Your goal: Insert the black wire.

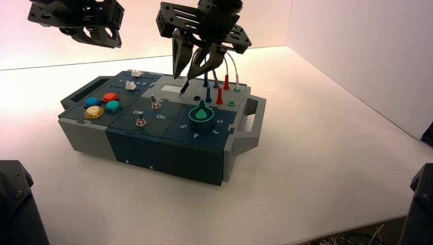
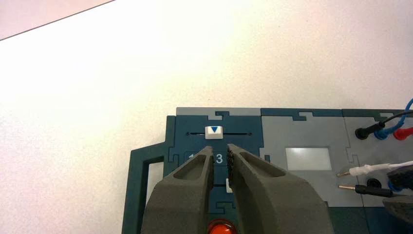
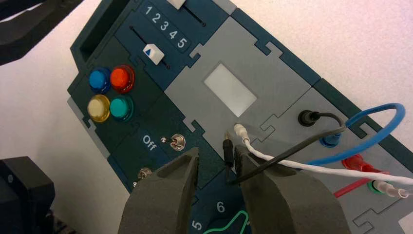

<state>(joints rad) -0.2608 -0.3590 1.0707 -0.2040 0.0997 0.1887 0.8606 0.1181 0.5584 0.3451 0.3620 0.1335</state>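
The thin black wire's slim free plug (image 3: 226, 146) is seen lying against one finger of the right tool (image 3: 215, 161), whose jaws stand apart, just above the grey panel's unfilled black socket (image 1: 197, 97), so insertion is judged still outstanding.

Left end effector (image 2: 220, 157) hovers, fingers slightly parted, above the white slider (image 2: 214, 131).

Black wire (image 3: 292, 146): thin dark lead, one end seated in the black socket (image 3: 305, 117) on the grey panel. Free end's slim black plug (image 3: 226, 146) with bare metal tip lies against one finger of my right hand (image 3: 214, 163), above the grey panel.
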